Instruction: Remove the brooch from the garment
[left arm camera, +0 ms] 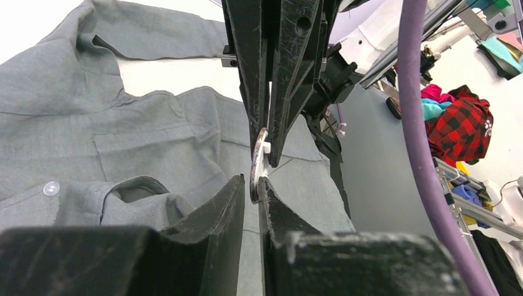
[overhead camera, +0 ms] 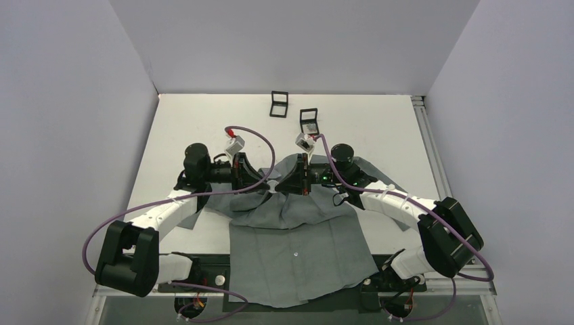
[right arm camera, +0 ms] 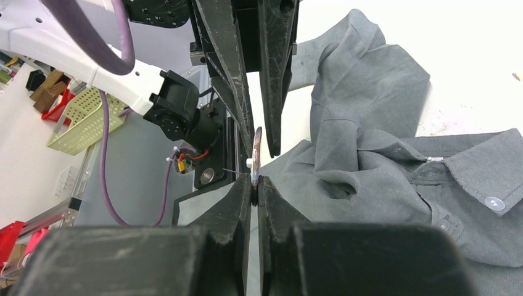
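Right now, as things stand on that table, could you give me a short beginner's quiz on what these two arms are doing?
1. True or false: the left gripper and the right gripper meet tip to tip over the collar end of the garment.
2. What is pinched between both sets of fingertips?
A. a white shirt button
B. the brooch, seen edge-on
C. a sleeve cuff
3. How many small black boxes stand at the far side of the table?

Key: 1 true; 2 B; 3 two.
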{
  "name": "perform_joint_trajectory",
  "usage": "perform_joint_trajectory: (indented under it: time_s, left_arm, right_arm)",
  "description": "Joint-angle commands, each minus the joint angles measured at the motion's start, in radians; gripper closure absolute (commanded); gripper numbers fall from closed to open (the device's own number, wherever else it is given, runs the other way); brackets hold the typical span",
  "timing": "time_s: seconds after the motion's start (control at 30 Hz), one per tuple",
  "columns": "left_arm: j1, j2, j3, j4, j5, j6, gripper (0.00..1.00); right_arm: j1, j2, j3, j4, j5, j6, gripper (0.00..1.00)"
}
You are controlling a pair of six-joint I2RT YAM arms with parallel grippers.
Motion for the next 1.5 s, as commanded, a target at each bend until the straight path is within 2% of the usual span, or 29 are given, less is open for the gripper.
perform_joint_trajectory:
  time_s: [0.0,0.03,0.1,0.13,0.2,0.3,0.43,0.63,0.8,1.17,1.3,1.47]
  left_arm:
    - [-0.003,-0.001,0.026,-0.024,0.023,0.024,0.96]
    - [-0.004,0.001,0.029,-0.024,0.023,0.016,0.99]
    - [0.001,0.009,0.030,-0.003,0.019,-0.024,1.00]
    - [0.009,0.016,0.028,0.015,0.012,-0.071,1.00]
    - [0.023,0.035,0.016,0.120,0.009,-0.172,1.00]
    - [0.040,0.059,-0.014,0.333,0.000,-0.319,1.00]
    - [0.044,0.075,-0.033,0.444,-0.023,-0.426,1.00]
    - [0.038,0.056,-0.051,0.459,-0.046,-0.441,1.00]
    - [0.034,0.041,-0.058,0.459,-0.051,-0.438,1.00]
    - [0.018,0.027,-0.063,0.466,-0.051,-0.432,1.00]
    - [0.012,0.020,-0.067,0.468,-0.048,-0.424,1.00]
    - [0.003,0.008,-0.068,0.457,-0.049,-0.400,1.00]
  right_arm:
    - [0.003,-0.004,-0.001,0.075,-0.010,-0.009,1.00]
    - [0.003,-0.003,-0.001,0.076,-0.007,-0.009,1.00]
    - [0.000,-0.003,-0.001,0.077,0.004,-0.007,0.83]
    - [-0.003,-0.007,-0.005,0.085,0.008,0.004,0.70]
    - [-0.016,-0.019,-0.031,0.159,0.015,0.040,0.60]
    - [-0.031,-0.030,-0.068,0.234,0.012,0.071,0.55]
    - [-0.030,-0.045,-0.093,0.269,0.052,0.061,0.51]
    - [-0.021,-0.024,-0.109,0.412,0.115,0.127,0.48]
    - [0.004,-0.008,-0.097,0.450,0.119,0.145,0.48]
    - [0.027,0.012,-0.067,0.355,0.138,0.071,0.48]
    - [0.026,0.017,-0.062,0.360,0.142,0.069,0.53]
    - [0.022,0.031,-0.058,0.395,0.145,0.102,0.68]
